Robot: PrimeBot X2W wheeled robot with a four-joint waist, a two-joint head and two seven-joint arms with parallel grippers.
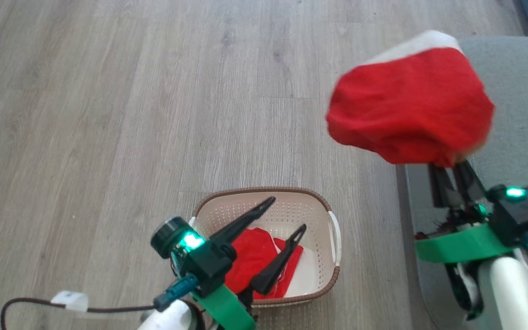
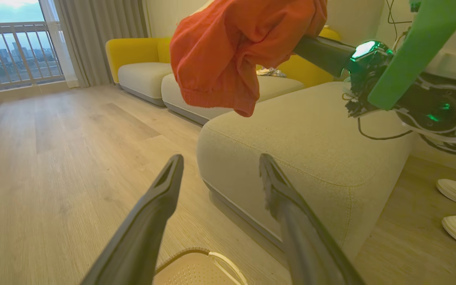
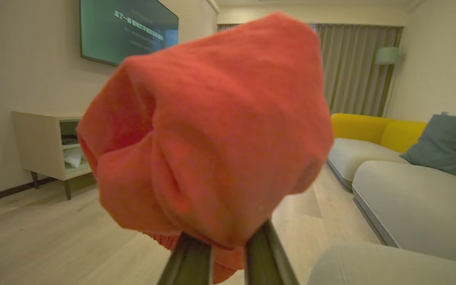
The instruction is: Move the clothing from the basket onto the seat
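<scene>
**First garment up, not yet on the seat**

Your right gripper (image 1: pixel 449 167) is clamped on a bunched, soft bright red fabric garment (image 1: pixel 410 105) with a white edge along its top. The cloth balloons over the fingertips and hides them in the right wrist view. In the head view the bundle hangs in the air across the border between the pale wood-plank floor (image 1: pixel 108 114) and the large grey upholstered seat cushion (image 1: pixel 520 91). The left wrist view puts it above the cushion's near end.

The step in hand is the carry. I judge that the next move calls for bringing the bundle further in over the cushion, lowering it, and only then letting go, so that nothing slides off the rounded edge.

Your left gripper (image 1: pixel 287 213) holds nothing. Its two dark fingers are spread wide above the small cream perforated plastic basket (image 1: pixel 312 213) with the brown woven-look rim, which stands on the floor just beside the seat. A second red garment (image 1: pixel 250 256) lies crumpled inside, with a white patch next to it. I cannot tell whether that patch is cloth or the basket's bottom. About half the job is left.
</scene>
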